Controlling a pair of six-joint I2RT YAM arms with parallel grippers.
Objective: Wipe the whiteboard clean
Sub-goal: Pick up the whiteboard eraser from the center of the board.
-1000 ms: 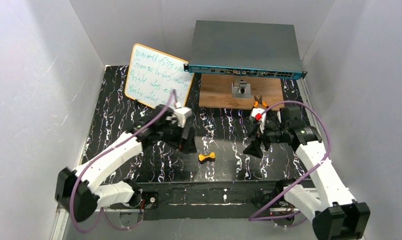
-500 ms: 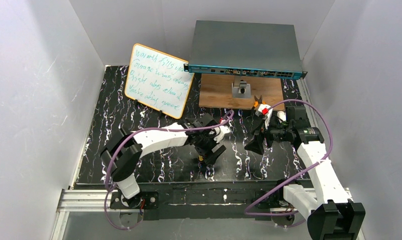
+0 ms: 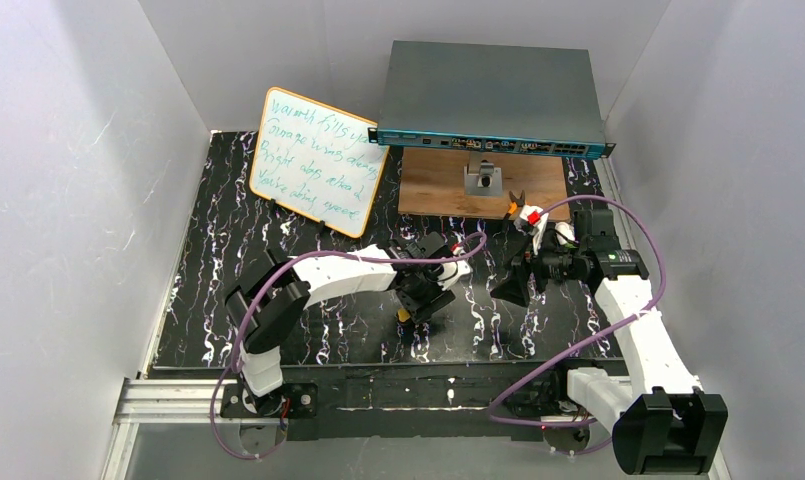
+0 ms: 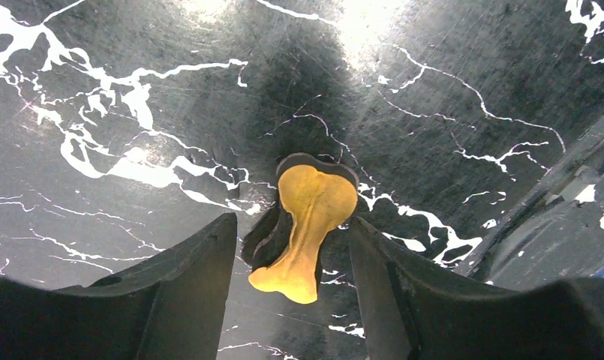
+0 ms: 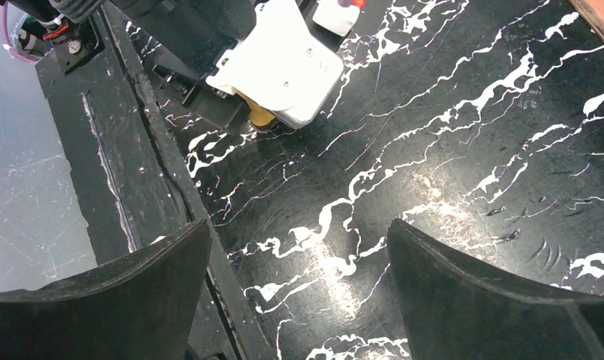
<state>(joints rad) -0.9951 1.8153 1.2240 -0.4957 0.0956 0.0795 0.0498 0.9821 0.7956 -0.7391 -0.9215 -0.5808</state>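
The whiteboard [image 3: 316,162], orange-rimmed and covered in green-blue handwriting, leans at the back left of the black marbled table. A yellow bone-shaped eraser [image 4: 310,217] with a black underside lies on the mat in the middle. My left gripper [image 4: 291,229] points down over it with one finger on each side, and a gap shows between each finger and the eraser. In the top view the left gripper [image 3: 418,303] covers most of the eraser [image 3: 405,314]. My right gripper [image 3: 511,287] hovers open to the right, and in its own view it [image 5: 297,232] holds nothing.
A grey network switch [image 3: 493,95] sits raised at the back, with a brown wooden board [image 3: 433,188] and a small metal fixture [image 3: 483,178] under it. An orange-handled tool [image 3: 519,207] lies by the right arm. The table's front rail [image 5: 103,172] runs clear of the right gripper.
My left arm has swung from beside the whiteboard to the middle of the table and come down over the eraser, its jaws narrowing round it. The right arm shifted slightly.
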